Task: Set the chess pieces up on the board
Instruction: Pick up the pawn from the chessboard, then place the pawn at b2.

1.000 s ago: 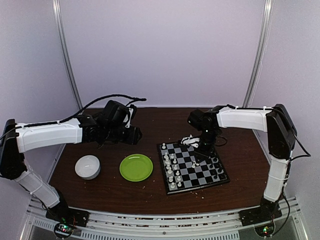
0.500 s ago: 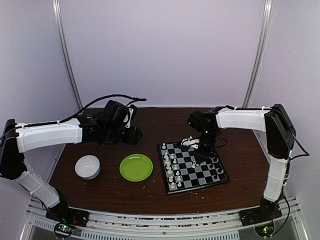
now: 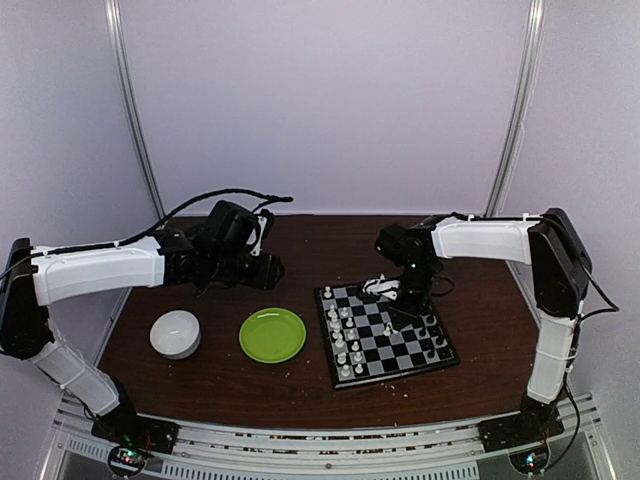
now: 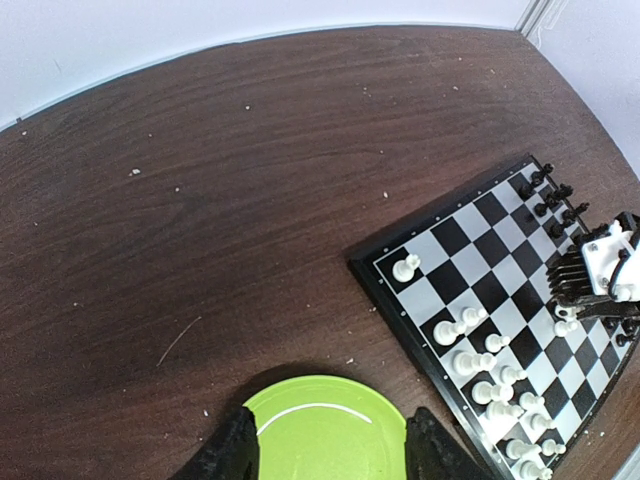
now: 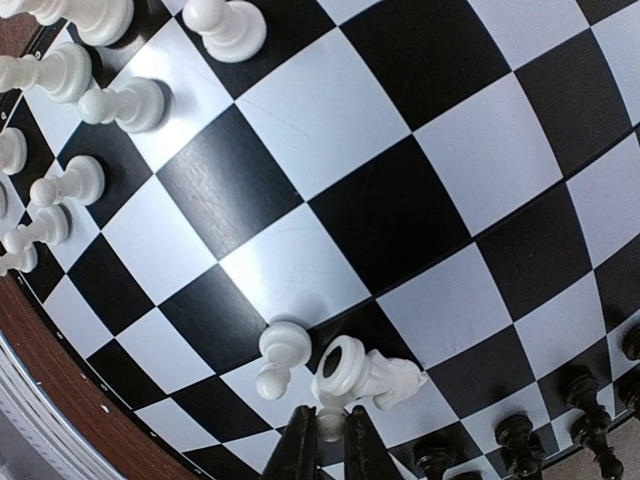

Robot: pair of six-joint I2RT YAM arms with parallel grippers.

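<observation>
The board [image 3: 392, 348] lies right of centre. White chess pieces [image 3: 340, 340] stand along its left side and black ones [image 3: 433, 335] along its right edge. My right gripper [image 3: 396, 302] hangs low over the board. In the right wrist view the gripper [image 5: 330, 440] is shut on a tilted white knight [image 5: 372, 378] at its base. A white pawn [image 5: 283, 350] stands just beside it and black pieces [image 5: 510, 435] stand nearby. My left gripper [image 3: 262, 268] is open and empty. In the left wrist view the gripper [image 4: 330, 460] hovers above the green plate [image 4: 330, 430].
The green plate [image 3: 272, 334] sits left of the board and a white bowl [image 3: 175, 333] sits further left. Pale crumbs dot the brown table [image 4: 200, 180]. The right gripper also shows in the left wrist view [image 4: 590, 280], over the board's far side.
My right gripper has shifted slightly over the board. The left arm has not moved.
</observation>
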